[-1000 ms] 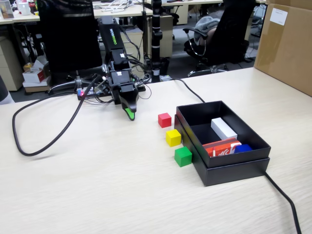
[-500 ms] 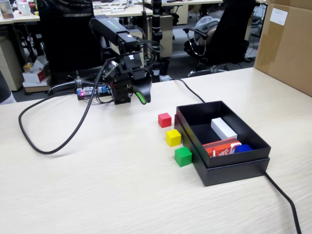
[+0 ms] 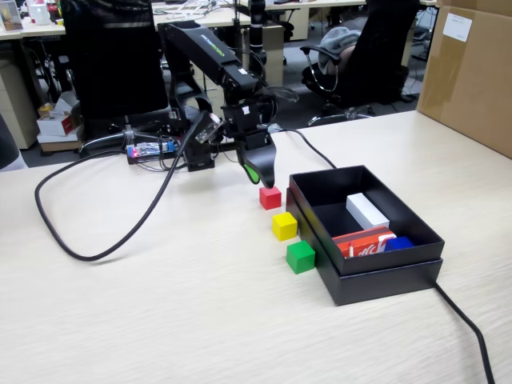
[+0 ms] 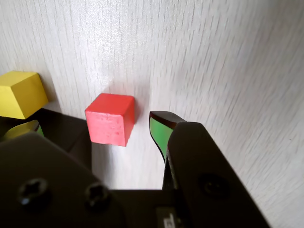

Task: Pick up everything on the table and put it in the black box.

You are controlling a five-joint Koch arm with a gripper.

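Observation:
Three cubes stand in a row on the pale wood table (image 3: 160, 304), just left of the black box (image 3: 384, 278): red (image 3: 270, 197), yellow (image 3: 284, 226) and green (image 3: 301, 257). My gripper (image 3: 259, 174) hangs open just above and behind the red cube. In the wrist view the red cube (image 4: 110, 118) lies between the tips of my gripper (image 4: 95, 127) and a little beyond them, touching neither jaw. The yellow cube (image 4: 19, 92) shows at that view's left edge. The green cube is out of the wrist view.
Inside the box lie a white block (image 3: 367, 210), a red-and-white carton (image 3: 364, 242) and something blue (image 3: 398, 242). A big brown carton (image 3: 472, 72) stands at the back right. Black cables loop at the left (image 3: 80, 240) and run off the box's front right (image 3: 468, 324).
The arm has swung to the right and reached forward and down, from near its base to just over the red cube. The cubes and the box have not moved.

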